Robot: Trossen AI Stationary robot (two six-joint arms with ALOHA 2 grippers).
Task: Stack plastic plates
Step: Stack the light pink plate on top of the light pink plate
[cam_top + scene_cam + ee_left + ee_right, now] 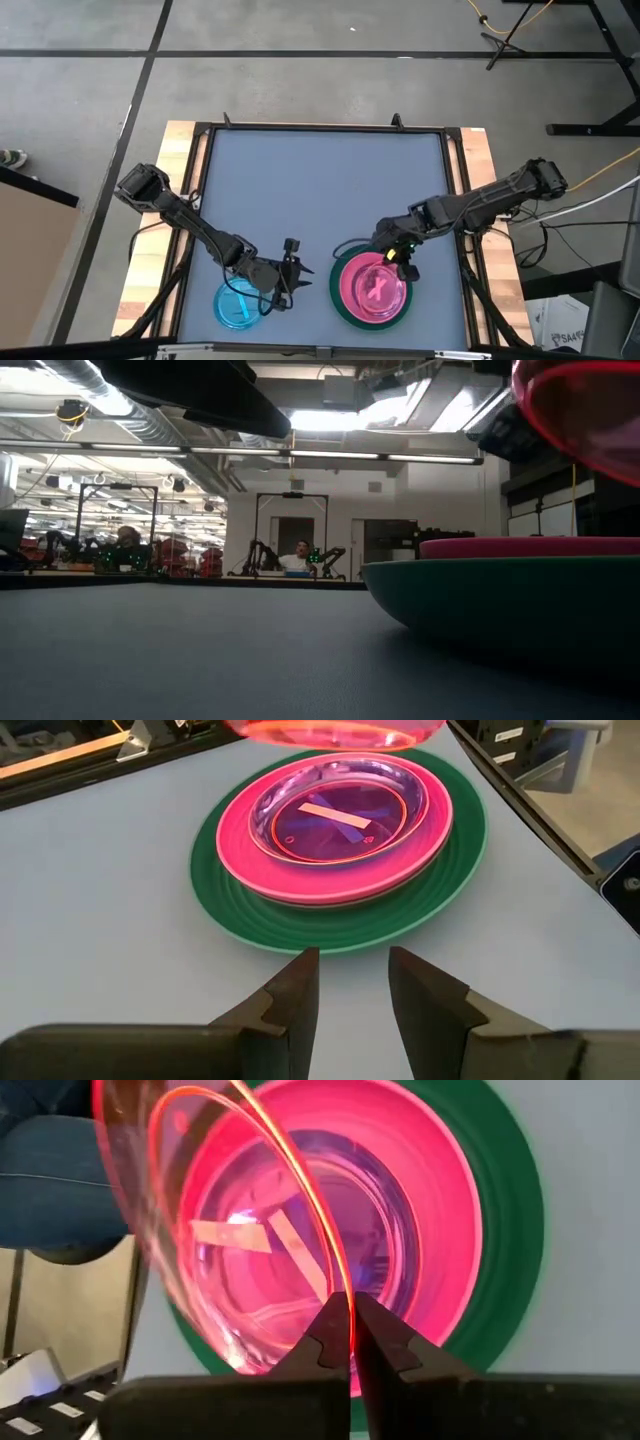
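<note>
A large green plate [230,910] lies on the table at the near right. On it rests an opaque pink plate [240,850], with a small translucent plate [335,815] nested inside. Over this stack my right gripper [398,258] is shut on a translucent pink plate [150,1200], which also shows in the low view [585,410]. A translucent blue plate [238,305] lies flat at the near left. Beside it my left gripper [353,965] stands open, pointing toward the stack with nothing between its fingers. My right gripper pinches the translucent pink plate's rim [347,1295] between its two fingers, one finger on each face of the thin edge. The fingers slant down from above. The plate is lifted clear of the stack and tilted steeply.
The grey table top [320,190] stretches bare toward the far side. Wooden boards [150,260] and a dark frame [455,180] border the table. Beyond the table is a workshop room where a person [297,557] sits far off.
</note>
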